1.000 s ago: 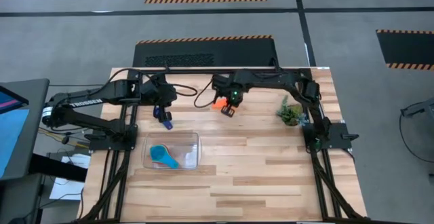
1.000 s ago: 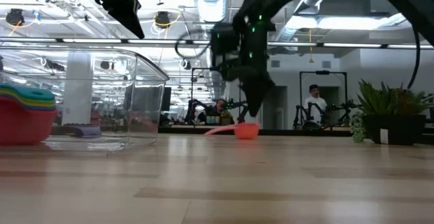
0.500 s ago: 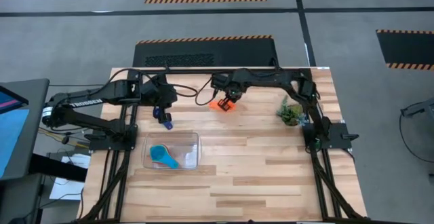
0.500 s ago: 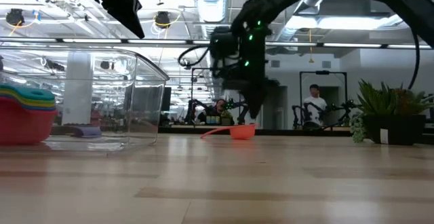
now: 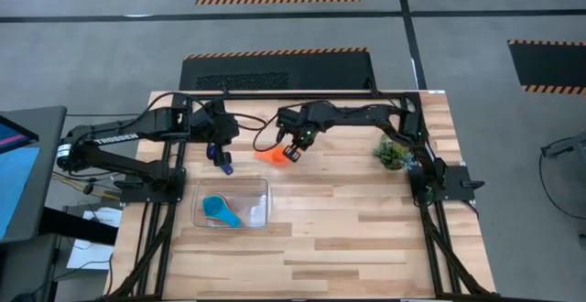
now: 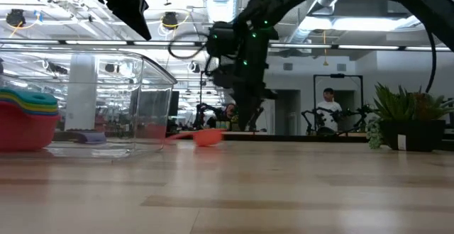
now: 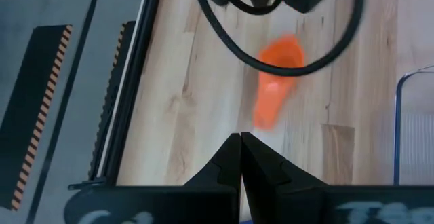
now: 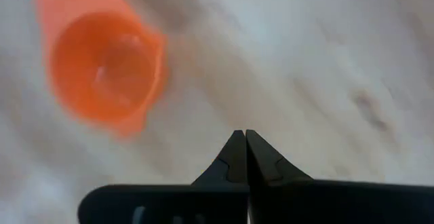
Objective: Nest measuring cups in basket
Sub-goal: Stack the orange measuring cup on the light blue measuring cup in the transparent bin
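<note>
Lying on the bare table (image 5: 366, 220) is the orange cup (image 5: 267, 155), right way up, with its handle stretched out flat. It is seen near the back, well apart from the basket (image 5: 261, 212). Just beside the cup is the right gripper (image 5: 293, 151), low over the wood. Its fingers are pressed tight together and nothing is held; whether the cup is touched cannot be told. It looks as if the cup is being pushed along the table toward the basket, not carried.

For the next move, the cup would have to be slid closer, or the fingers would have to be opened and closed on the handle so it can be lifted in.

A blue cup (image 5: 219, 210) is seen in the basket from above. From the low view, a stack of cups (image 6: 27, 120) is seen there, red at the bottom, then yellow, green and blue.

The left gripper (image 5: 222, 162) is held up near the back, closed and empty.

A plant (image 5: 393, 150) is seen far off at the right.
</note>
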### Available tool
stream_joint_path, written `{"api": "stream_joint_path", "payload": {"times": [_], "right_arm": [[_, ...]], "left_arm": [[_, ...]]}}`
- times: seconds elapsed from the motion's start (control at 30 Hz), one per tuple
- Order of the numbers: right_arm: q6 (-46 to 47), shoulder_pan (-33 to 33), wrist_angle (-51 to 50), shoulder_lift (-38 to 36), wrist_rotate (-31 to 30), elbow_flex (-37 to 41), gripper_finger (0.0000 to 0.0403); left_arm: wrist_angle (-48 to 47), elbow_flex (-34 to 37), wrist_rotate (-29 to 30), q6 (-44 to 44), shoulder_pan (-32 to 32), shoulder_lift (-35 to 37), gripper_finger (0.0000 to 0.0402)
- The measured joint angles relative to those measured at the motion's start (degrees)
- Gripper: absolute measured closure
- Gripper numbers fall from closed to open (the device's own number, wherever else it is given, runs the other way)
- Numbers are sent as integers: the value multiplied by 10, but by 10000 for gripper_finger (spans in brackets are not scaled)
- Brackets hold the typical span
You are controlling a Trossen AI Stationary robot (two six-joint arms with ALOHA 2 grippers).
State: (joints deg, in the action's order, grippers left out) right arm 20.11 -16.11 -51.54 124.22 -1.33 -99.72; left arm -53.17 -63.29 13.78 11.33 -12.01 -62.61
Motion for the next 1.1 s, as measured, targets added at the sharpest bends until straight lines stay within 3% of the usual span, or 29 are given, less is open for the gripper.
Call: {"api": "stream_joint_path", "payload": {"times": [0.1, 0.3, 0.53, 0.7, 0.8, 0.93, 1.1], "right_arm": [[0, 23, 14, 0, 40, -17, 398], [0, 53, -24, -4, 41, -63, 399], [-9, 69, -146, -16, -41, -142, 393], [-7, 101, -230, -87, -122, -187, 397], [21, 123, -263, -142, -167, -187, 391], [73, 159, -292, -207, -219, -187, 381], [125, 200, -309, -262, -259, -187, 382]], "left_arm": [[0, 0, 0, 0, 0, 0, 401], [0, 0, 1, 0, 0, 0, 402], [-53, 0, 6, 8, -3, 0, 401], [-88, 19, -1, -16, -21, 1, 401], [-87, 71, -46, -19, -52, 0, 401], [0, 155, -98, -14, -97, -3, 401], [123, 155, -127, 42, -108, -32, 402]]}}
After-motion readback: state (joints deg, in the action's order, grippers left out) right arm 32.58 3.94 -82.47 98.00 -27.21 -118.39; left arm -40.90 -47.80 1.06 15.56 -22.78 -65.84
